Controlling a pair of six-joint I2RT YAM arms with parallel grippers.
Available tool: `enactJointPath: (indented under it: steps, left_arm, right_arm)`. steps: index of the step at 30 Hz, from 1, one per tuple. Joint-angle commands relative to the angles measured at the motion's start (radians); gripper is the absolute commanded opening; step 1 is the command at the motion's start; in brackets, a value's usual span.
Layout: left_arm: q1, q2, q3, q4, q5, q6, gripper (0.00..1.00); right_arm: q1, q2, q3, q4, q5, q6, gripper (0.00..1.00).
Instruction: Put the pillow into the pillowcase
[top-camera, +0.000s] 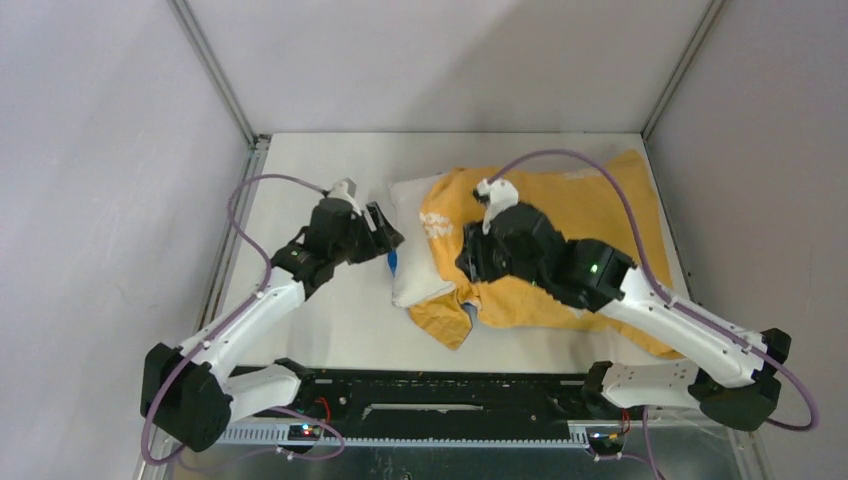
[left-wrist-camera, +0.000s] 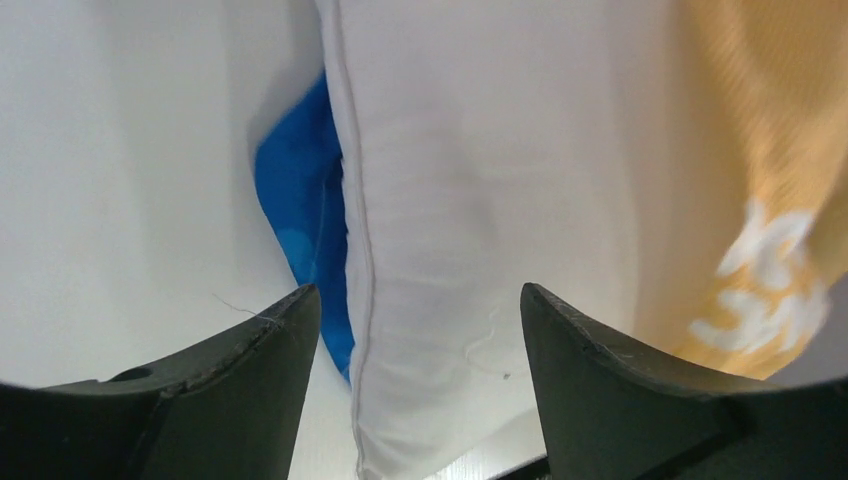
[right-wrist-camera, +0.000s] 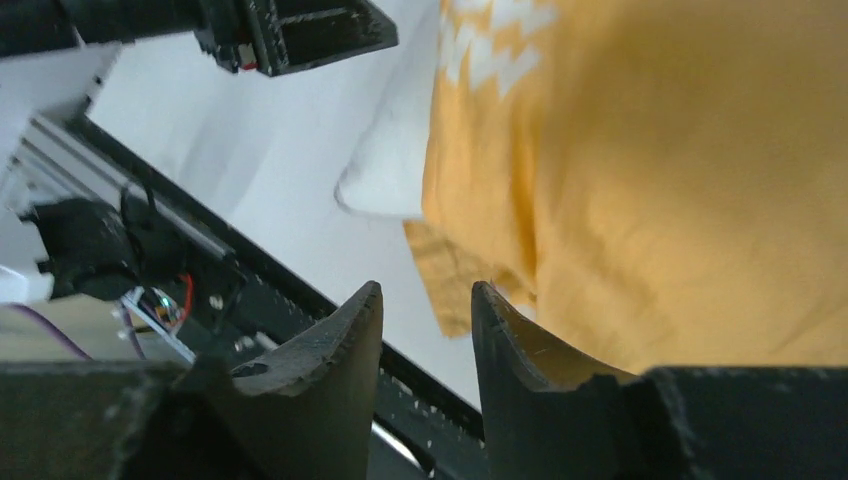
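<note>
- The pillow lies near the middle of the table. Most of it is already covered, and only its left end, a plump white strip with a stitched seam, sticks out of the sack's mouth.
- The pillowcase is drawn over the rest of the pillow. Its orange-yellow face is up, with white lettering just right of the bare end. It is rumpled along the pillow's near side and spreads limp and flat beyond the pillow's right end.
- A sliver of the pillowcase's blue face shows beneath the pillow's left edge. I judge the lower layer already reaches under that end while the upper layer lags behind.
- The left gripper sits just left of the pillow's bare end. Its fingers are spread apart on either side of the seam and clamp nothing. That placement suits either pushing the end in or catching the blue hem below it.
- The right gripper hovers over the pillow's near side, above the orange cloth. Its fingers are parted by a narrow gap with nothing between them. From there it could pinch the upper layer and pull it left over the pillow.
- The task looks mostly done, and what remains is drawing the mouth past the pillow's left end.
- The cloth is slack and bunched, so it may slide back off the pillow.
</note>
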Motion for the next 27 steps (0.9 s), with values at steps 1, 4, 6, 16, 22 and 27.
enactJointPath:
  steps: [1, 4, 6, 16, 22, 27]
  left_arm:
    - [-0.057, 0.043, -0.08, 0.057, 0.118, 0.004, 0.78]
    - [-0.09, 0.093, -0.089, 0.103, 0.142, -0.017, 0.79]
    - [-0.097, 0.12, -0.092, 0.13, 0.152, -0.035, 0.77]
    - [-0.096, 0.238, -0.02, 0.169, 0.162, -0.055, 0.17]
    - [-0.096, 0.246, 0.006, 0.15, 0.158, -0.052, 0.03]
    - [-0.096, 0.256, 0.031, 0.133, 0.16, -0.047, 0.0]
  right_arm:
    - [0.151, -0.011, -0.149, -0.017, 0.236, 0.116, 0.38]
    - [0.225, 0.042, -0.201, 0.004, 0.251, 0.166, 0.35]
    - [0.266, 0.091, -0.214, 0.012, 0.293, 0.178, 0.37]
    - [0.274, 0.316, -0.359, 0.237, 0.257, 0.18, 0.47]
    - [0.237, 0.401, -0.398, 0.335, 0.254, 0.154, 0.53]
    - [0.217, 0.462, -0.442, 0.395, 0.278, 0.151, 0.5]
